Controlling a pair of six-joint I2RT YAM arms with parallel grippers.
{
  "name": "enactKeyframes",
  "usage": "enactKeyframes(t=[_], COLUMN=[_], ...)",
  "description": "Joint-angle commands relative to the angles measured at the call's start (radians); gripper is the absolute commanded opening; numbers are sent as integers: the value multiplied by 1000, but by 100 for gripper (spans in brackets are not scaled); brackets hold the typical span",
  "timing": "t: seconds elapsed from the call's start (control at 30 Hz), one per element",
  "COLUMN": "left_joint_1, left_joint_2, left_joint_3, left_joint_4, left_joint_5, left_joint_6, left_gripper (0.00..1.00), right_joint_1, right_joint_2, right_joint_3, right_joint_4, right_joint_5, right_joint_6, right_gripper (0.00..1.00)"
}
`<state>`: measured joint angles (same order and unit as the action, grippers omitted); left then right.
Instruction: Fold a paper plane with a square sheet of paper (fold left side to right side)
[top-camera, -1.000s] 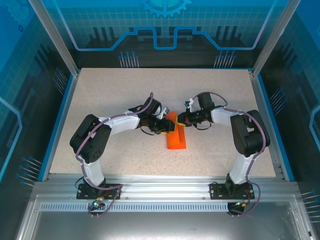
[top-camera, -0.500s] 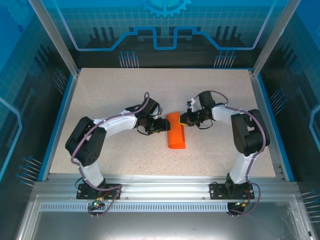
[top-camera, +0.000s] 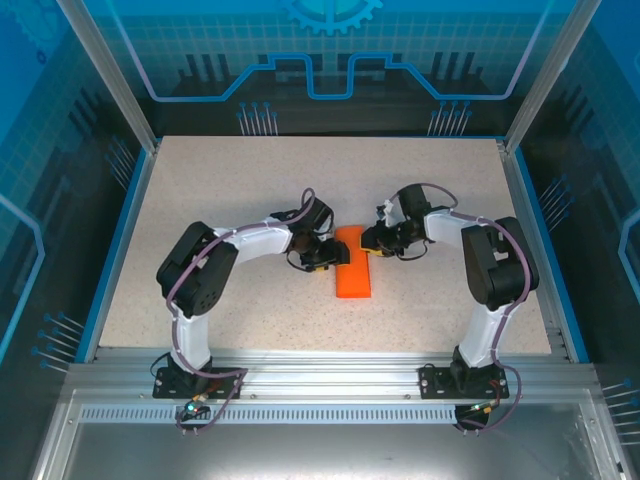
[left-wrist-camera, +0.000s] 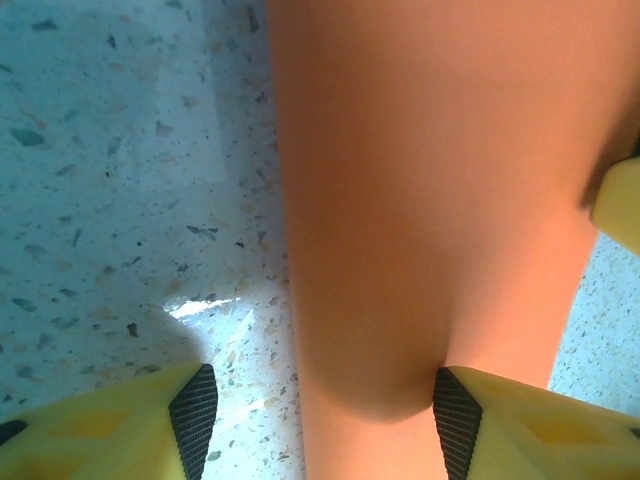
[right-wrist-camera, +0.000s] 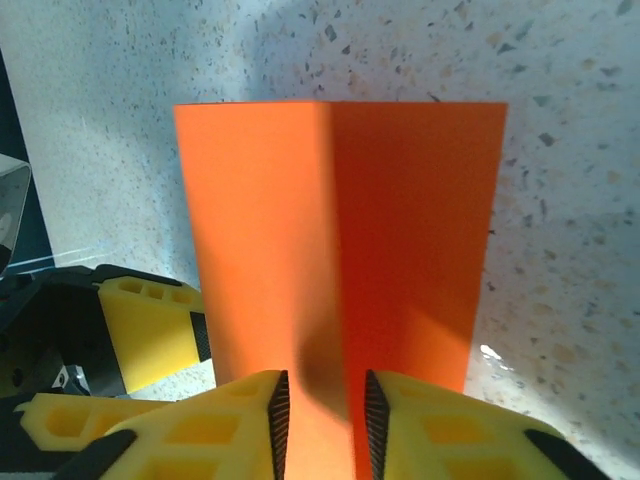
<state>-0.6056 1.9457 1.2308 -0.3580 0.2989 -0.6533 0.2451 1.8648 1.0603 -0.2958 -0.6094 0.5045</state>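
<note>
Slack has come into the right jaws (right-wrist-camera: 322, 410). A second ago we had them pressed together at the far end of the sheet of paper (top-camera: 353, 268). Now the two pads stand a little apart, one on each side of a line running down the sheet's length. Orange paper sits in the gap, but as far as we can tell nothing is truly pinched.

The left jaws (left-wrist-camera: 325, 420) are spread wide. Half a second ago they had drawn off to the left of the sheet. They have since come back to its left long edge, near the far end. Part of the sheet now lies between the pads, close against one and apart from the other.

The sheet itself has settled. A second ago its far end was raised between the two pairs of jaws. Now it lies as a narrow strip, and the counter (top-camera: 230, 190) shows on all sides of it, about as much to its left as to its right.

We judge that the left-to-right fold is made and the hold is being let go. In the right wrist view one half of the sheet is bright and the other shaded. In the left wrist view the paper looks rounded, not sharp. So we think the crease is soft. Pressing along the folded edge seems the sensible next step. With neither pair gripping, the upper layer may spring up.
</note>
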Motion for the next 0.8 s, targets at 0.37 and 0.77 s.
enactKeyframes(t=[0.37, 0.77], left_joint_1=[-36, -44], left_joint_2=[67, 90], left_joint_3=[89, 123], left_joint_4=[-97, -145], left_joint_5=[-42, -59], left_joint_6=[-5, -6], left_gripper=[62, 61], right_joint_1=[-81, -80], right_joint_2=[-133, -76], right_joint_3=[-46, -57], right_joint_4=[-146, -153], right_joint_5=[204, 220], right_joint_6=[-69, -61], right_gripper=[50, 50])
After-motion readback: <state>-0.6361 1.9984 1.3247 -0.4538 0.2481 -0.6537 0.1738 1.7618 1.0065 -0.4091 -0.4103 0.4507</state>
